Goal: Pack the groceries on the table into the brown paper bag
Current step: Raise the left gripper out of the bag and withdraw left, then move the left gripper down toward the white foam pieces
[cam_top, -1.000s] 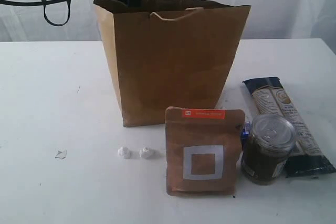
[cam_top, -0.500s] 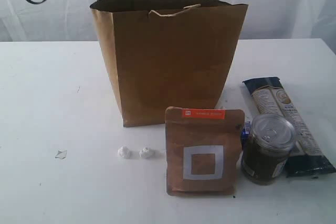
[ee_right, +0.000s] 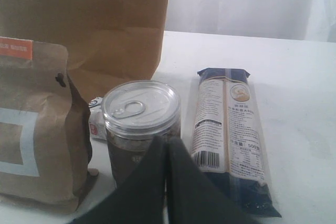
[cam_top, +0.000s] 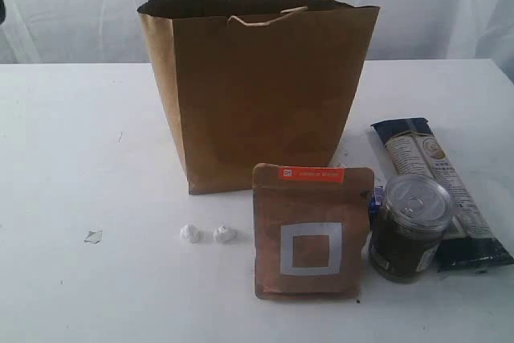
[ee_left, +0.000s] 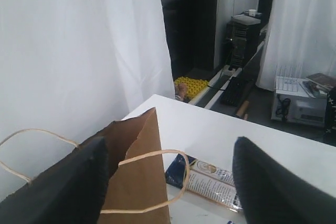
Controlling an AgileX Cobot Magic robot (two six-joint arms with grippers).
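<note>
Exterior view: paper bag (cam_top: 265,94) upright on counter (cam_top: 80,158), mouth open. Pouch (cam_top: 312,230) standing just in front; dark jar (cam_top: 409,226) beside pouch, long packet (cam_top: 438,178) flat beside jar. Left wrist view: left fingers (ee_left: 262,182) spread wide, nothing between, above bag rim. Right fingers (ee_right: 178,187) pressed together, empty, near jar.

A tall kraft-brown paper bag (cam_top: 257,94) with twisted loop handles stands upright and open on the white tabletop (cam_top: 72,142). In front of it stands a brown pouch with a white square (cam_top: 312,230). Just beside the pouch sits a small dark jar with a silvery pull-tab lid (cam_top: 411,226). Next to the jar, a long navy-and-tan packet (cam_top: 438,186) lies flat.
</note>
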